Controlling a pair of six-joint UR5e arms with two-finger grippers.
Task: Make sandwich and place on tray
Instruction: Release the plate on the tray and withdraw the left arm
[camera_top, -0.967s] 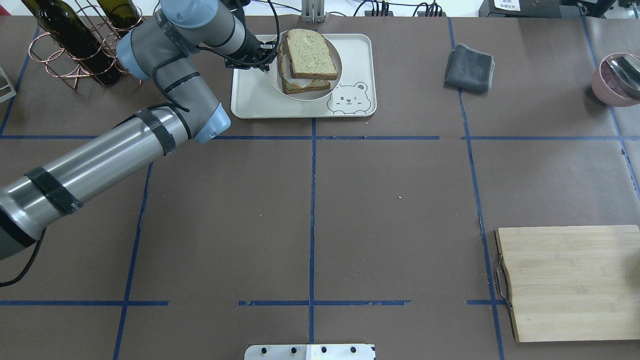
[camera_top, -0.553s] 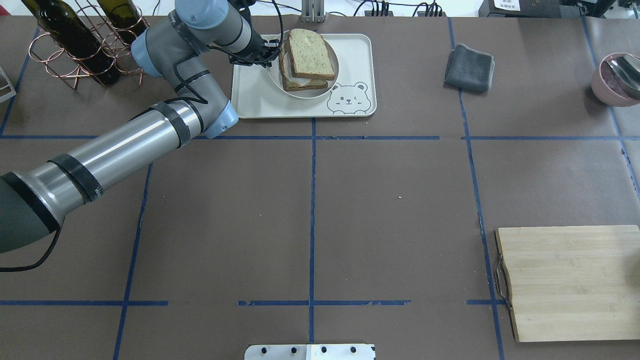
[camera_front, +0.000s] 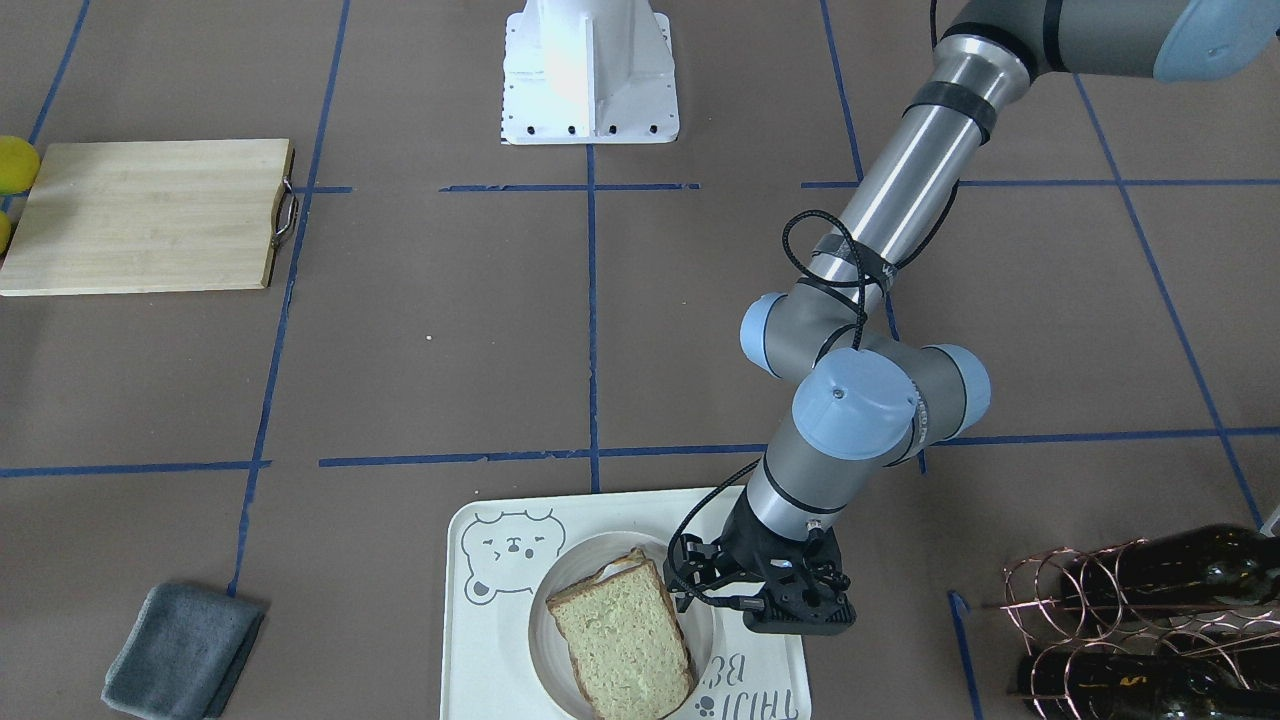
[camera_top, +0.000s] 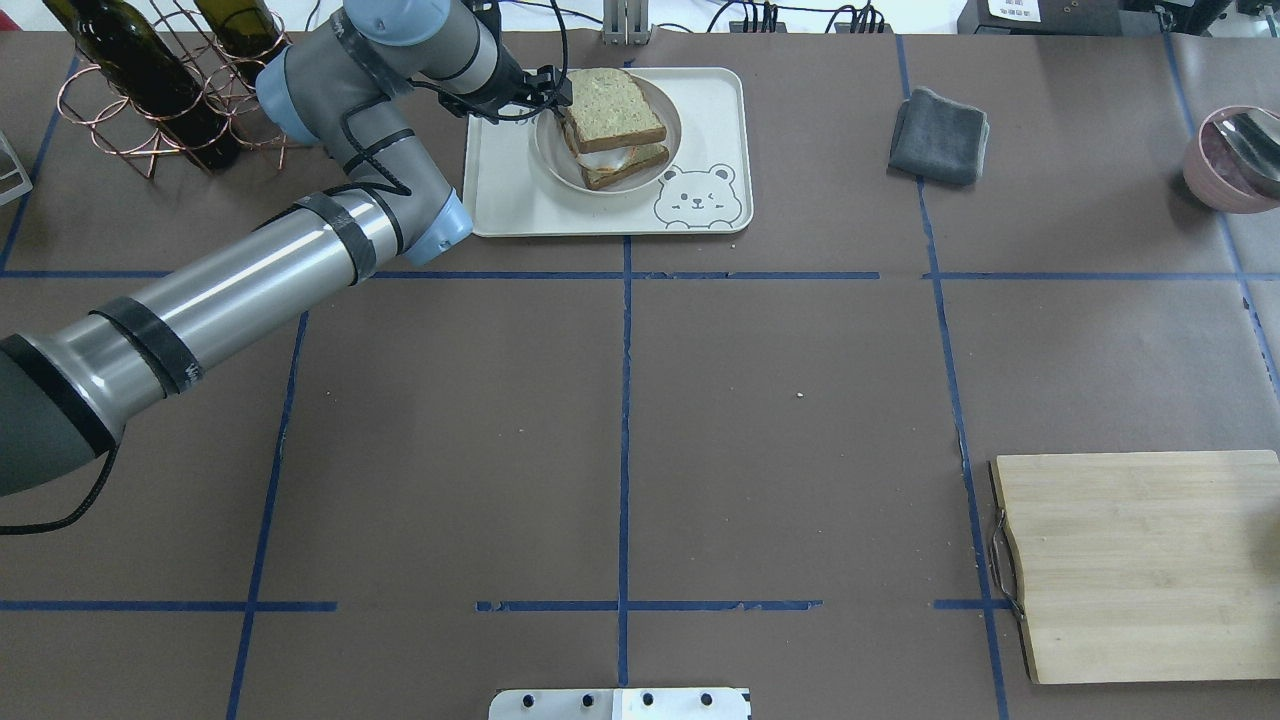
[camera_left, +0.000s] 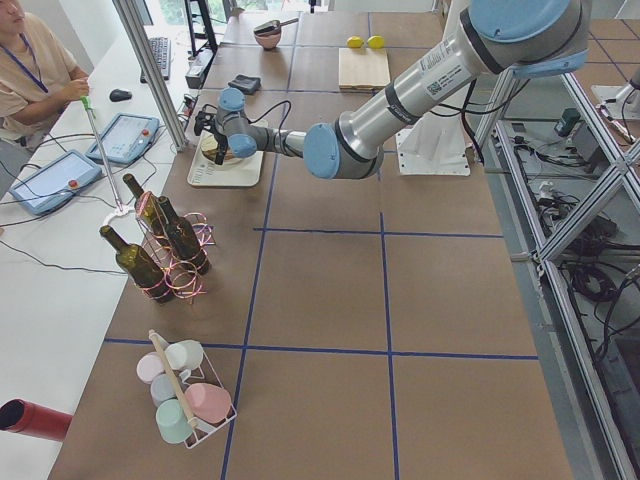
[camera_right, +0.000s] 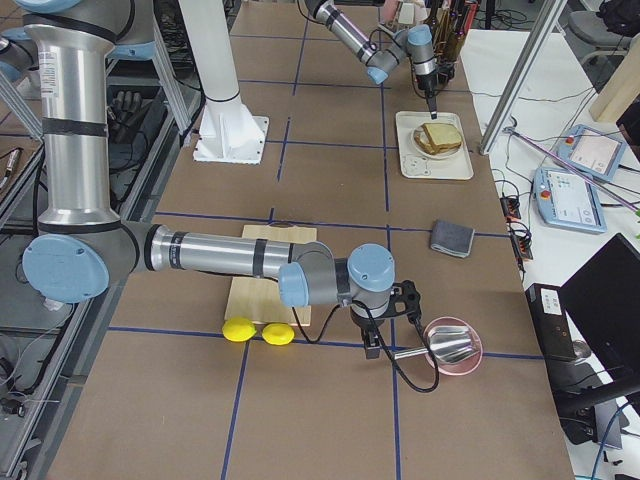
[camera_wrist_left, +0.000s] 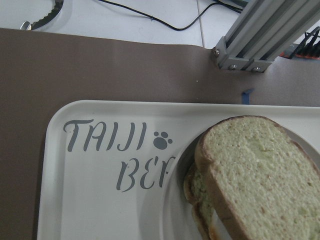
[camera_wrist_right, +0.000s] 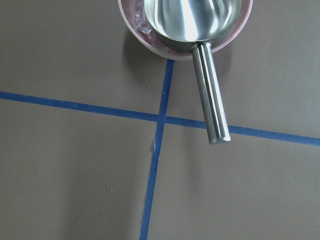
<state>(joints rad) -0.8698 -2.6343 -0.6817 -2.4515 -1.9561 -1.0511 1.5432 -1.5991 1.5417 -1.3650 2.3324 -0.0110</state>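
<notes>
The sandwich (camera_top: 612, 105), two speckled bread slices with white egg showing between them, lies on a small round white plate (camera_top: 553, 168). The plate sits on the cream bear tray (camera_top: 500, 200) at the table's far side. My left gripper (camera_top: 552, 98) is at the plate's left rim and opening to let go of it. In the front-facing view the gripper (camera_front: 685, 590) is beside the sandwich (camera_front: 625, 640). The left wrist view shows the sandwich (camera_wrist_left: 260, 170) and the tray (camera_wrist_left: 90, 190), no fingers. My right gripper (camera_right: 375, 340) hovers by a pink bowl; I cannot tell if it is open.
A folded grey cloth (camera_top: 940, 135) lies right of the tray. A wooden cutting board (camera_top: 1140, 565) is at the near right, with two lemons (camera_right: 255, 330) beside it. A pink bowl with a metal scoop (camera_top: 1235, 155) is at the far right. A wire rack of wine bottles (camera_top: 150, 80) stands far left.
My left gripper was shut and is now opening to let go of the plate with the sandwich on the tray. The arm's elbow has swung with it.
</notes>
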